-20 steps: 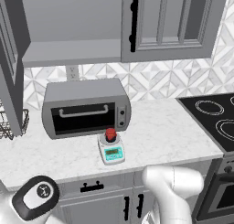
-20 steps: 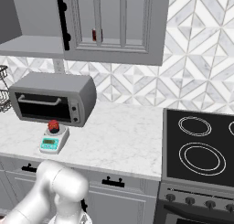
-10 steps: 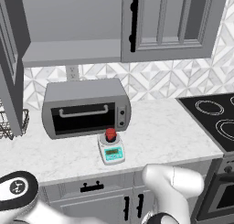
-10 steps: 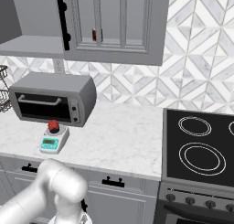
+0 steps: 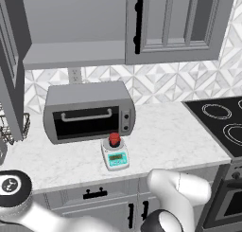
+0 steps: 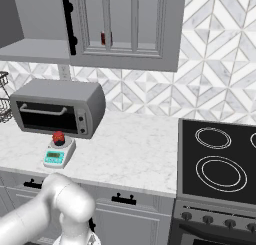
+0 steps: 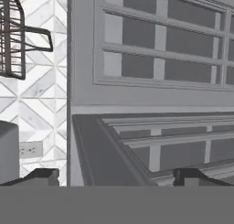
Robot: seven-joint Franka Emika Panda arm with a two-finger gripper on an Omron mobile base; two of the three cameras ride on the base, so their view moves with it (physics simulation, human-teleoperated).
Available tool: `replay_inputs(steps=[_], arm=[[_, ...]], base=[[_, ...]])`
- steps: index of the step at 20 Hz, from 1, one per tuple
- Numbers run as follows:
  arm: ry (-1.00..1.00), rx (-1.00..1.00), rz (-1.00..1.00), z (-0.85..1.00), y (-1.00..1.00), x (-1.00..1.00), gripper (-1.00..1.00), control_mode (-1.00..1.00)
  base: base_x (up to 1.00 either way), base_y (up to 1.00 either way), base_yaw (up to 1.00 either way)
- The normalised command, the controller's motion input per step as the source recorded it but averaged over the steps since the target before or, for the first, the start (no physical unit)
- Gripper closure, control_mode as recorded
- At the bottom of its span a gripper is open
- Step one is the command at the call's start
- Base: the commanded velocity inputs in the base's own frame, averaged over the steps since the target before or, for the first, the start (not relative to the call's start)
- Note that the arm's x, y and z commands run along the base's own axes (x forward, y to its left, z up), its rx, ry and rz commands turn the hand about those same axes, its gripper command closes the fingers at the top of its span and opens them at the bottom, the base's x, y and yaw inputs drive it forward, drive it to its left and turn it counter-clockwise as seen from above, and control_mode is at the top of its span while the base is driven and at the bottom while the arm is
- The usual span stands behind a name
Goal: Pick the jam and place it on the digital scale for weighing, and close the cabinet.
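Observation:
The jam (image 5: 114,139) (image 6: 59,137), a small jar with a red top, stands on the platter of the digital scale (image 5: 116,156) (image 6: 56,154), in front of the toaster oven. The grey upper cabinet (image 5: 71,56) (image 6: 125,29) has its left side open, showing a bare shelf, and its open door (image 5: 10,70) hangs at the left edge. In the hand view my gripper (image 7: 118,177) is open, its fingertips (image 7: 43,176) wide apart and holding nothing, with a panelled cabinet door (image 7: 155,58) close in front. My arm reaches low and far left.
A silver toaster oven (image 5: 90,111) (image 6: 57,108) sits at the back of the marble counter (image 5: 160,136). A wire basket (image 5: 9,129) (image 7: 13,35) stands at the far left. A black cooktop (image 6: 220,159) lies at the right. Lower cabinets with black handles (image 5: 97,194) run below.
The end of my arm has moved further left in the left base view. The jam and the scale have stayed put.

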Motion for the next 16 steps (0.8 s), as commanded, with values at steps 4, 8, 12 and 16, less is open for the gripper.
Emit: replay_inputs(steps=[4, 8, 12, 16], arm=[[0.13, 0.22, -0.09, 0.06, -0.56, 0.56, -1.0, -1.0], [0.08, 0.27, -0.09, 0.16, -0.71, 0.45, -1.0, -1.0], [0.08, 0.32, -0.08, 0.27, -0.83, 0.41, -1.0, -1.0], [0.09, 0.31, -0.06, 0.2, -0.81, 0.62, -1.0, -1.0]], base=[[0.0, 0.0, 0.0], [0.0, 0.0, 0.0], [0.0, 0.0, 0.0], [0.0, 0.0, 0.0]])
